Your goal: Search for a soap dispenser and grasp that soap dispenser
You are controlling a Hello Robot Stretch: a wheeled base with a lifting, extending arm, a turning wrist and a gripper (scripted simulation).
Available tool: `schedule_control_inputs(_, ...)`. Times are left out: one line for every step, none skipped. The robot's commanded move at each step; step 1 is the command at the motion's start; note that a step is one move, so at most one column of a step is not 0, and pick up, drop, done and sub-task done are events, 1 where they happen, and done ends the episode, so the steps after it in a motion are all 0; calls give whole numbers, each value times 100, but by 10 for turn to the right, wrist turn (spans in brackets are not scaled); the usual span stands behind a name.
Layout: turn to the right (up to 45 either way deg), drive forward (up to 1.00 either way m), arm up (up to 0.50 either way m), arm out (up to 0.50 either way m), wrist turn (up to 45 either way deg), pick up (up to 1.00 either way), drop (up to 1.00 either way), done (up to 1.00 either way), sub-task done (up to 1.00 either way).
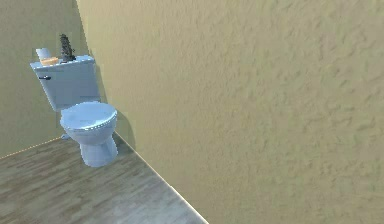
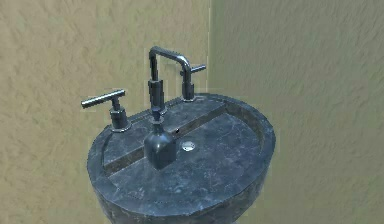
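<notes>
A dark, rounded bottle with a thin pump neck, shaped like a soap dispenser (image 2: 159, 142), stands on the dark stone sink (image 2: 235, 165) in the arm side view. It sits in the basin's near part, just in front of the tall metal faucet (image 2: 168, 68).
Two lever handles (image 2: 110, 104) (image 2: 191, 76) flank the faucet, with a drain (image 2: 188, 145) beside the bottle. In the forward view a pale blue toilet (image 1: 85, 118) stands in the corner, with small items (image 1: 56, 52) on its tank. A beige wall (image 1: 260, 100) runs along the right, above wood floor (image 1: 70, 190).
</notes>
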Motion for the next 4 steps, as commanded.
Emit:
schedule_control_inputs(0,0,38,0,0,0,0,0,0)
schedule_control_inputs(0,0,0,20,0,0,0,0,0)
schedule_control_inputs(0,0,0,0,450,0,0,0,0)
schedule_control_inputs(0,0,0,0,450,0,0,0,0)
